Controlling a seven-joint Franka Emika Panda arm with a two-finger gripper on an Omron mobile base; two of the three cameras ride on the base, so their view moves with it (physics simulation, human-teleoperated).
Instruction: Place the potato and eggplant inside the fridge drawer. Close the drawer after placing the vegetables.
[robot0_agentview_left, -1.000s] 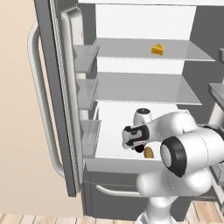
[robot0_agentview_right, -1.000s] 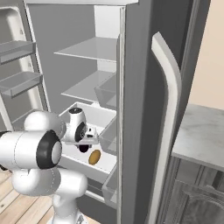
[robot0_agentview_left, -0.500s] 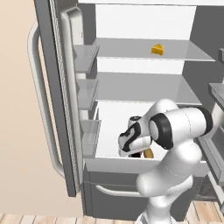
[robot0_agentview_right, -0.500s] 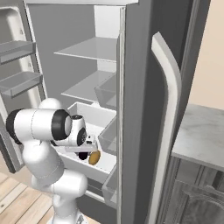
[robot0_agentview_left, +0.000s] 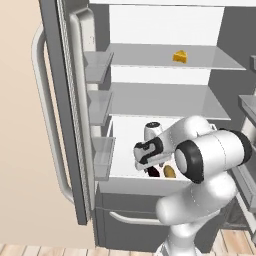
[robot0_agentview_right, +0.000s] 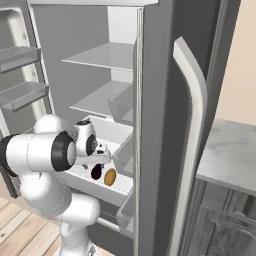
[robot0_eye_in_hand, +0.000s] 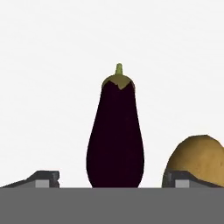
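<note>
The dark purple eggplant (robot0_eye_in_hand: 115, 135) lies on the white floor of the pulled-out fridge drawer (robot0_agentview_left: 145, 185), with its green stem pointing away from the hand. The orange-brown potato (robot0_eye_in_hand: 197, 159) lies just beside it. My gripper (robot0_eye_in_hand: 113, 179) hangs right over the eggplant and is open, its fingertips (robot0_eye_in_hand: 43, 178) standing wide on either side without touching it. From the base, the eggplant (robot0_agentview_left: 153, 172) and potato (robot0_agentview_left: 170, 171) sit side by side under the gripper (robot0_agentview_left: 150, 166). The right base view shows the eggplant (robot0_agentview_right: 96, 171), potato (robot0_agentview_right: 110, 176) and gripper (robot0_agentview_right: 98, 161) likewise.
A yellow cheese wedge (robot0_agentview_left: 180, 56) sits on an upper glass shelf. The open left door (robot0_agentview_left: 47, 115) with its bins stands to the left of the drawer. The right door (robot0_agentview_right: 192, 125) stands to its right, and a grey counter (robot0_agentview_right: 230, 155) lies beyond.
The gripper has gone from shut to open, and the eggplant now lies free in the drawer beside the potato. The arm has swung and the hand sits a little higher over the drawer.
</note>
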